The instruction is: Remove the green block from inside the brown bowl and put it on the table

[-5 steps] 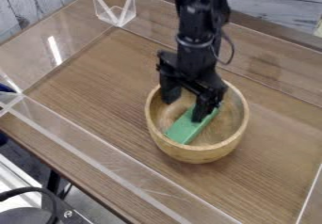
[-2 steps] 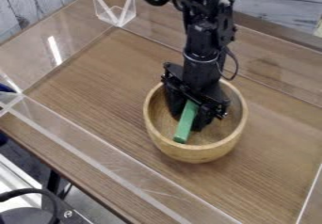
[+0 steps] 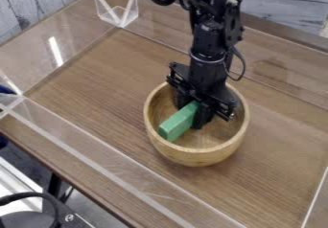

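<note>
Single overhead-oblique view from my remote station. The black arm reaches down into the brown bowl (image 3: pixel 195 134), which sits on the tabletop (image 3: pixel 90 88) toward the near right. The hand (image 3: pixel 201 105) points straight down inside the bowl, its dark fingers (image 3: pixel 182 91) set on either side of the upper end of the green block (image 3: pixel 178 121); I read them as clenched on that end, though the contact itself is partly hidden by the fingers. The green block lies tilted inside the bowl, its lower end pointing toward the bowl's left inner wall and its upper end under the hand. Low clear acrylic walls (image 3: pixel 77 150) border the tabletop.
</note>
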Tool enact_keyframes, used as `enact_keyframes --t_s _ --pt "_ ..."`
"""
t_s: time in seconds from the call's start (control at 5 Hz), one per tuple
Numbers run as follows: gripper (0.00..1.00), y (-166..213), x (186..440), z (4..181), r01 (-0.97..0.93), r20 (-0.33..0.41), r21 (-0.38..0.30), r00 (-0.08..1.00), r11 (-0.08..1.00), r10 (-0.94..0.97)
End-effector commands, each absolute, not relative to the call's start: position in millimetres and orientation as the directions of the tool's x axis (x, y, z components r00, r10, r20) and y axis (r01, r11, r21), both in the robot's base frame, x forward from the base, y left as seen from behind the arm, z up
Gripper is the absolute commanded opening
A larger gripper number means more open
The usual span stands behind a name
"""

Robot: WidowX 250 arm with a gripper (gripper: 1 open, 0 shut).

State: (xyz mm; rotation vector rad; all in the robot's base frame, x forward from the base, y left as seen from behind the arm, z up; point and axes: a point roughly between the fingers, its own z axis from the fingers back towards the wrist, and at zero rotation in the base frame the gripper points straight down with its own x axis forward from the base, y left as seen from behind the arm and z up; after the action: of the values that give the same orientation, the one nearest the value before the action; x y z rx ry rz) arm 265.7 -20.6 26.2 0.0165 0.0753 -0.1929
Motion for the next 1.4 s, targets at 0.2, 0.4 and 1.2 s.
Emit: enact_keyframes --t_s 0.2,0.4,1.2 --pt "0.0 -31 271 23.3 0.225 -0.062 -0.001 0.972 0.974 -0.225" --pt "0.0 -34 271 19.2 0.235 -0.071 -0.006 0.97 0.972 -0.235" --pt "0.0 -42 267 10.6 0.257 -0.118 -0.031 0.959 0.966 -0.259"
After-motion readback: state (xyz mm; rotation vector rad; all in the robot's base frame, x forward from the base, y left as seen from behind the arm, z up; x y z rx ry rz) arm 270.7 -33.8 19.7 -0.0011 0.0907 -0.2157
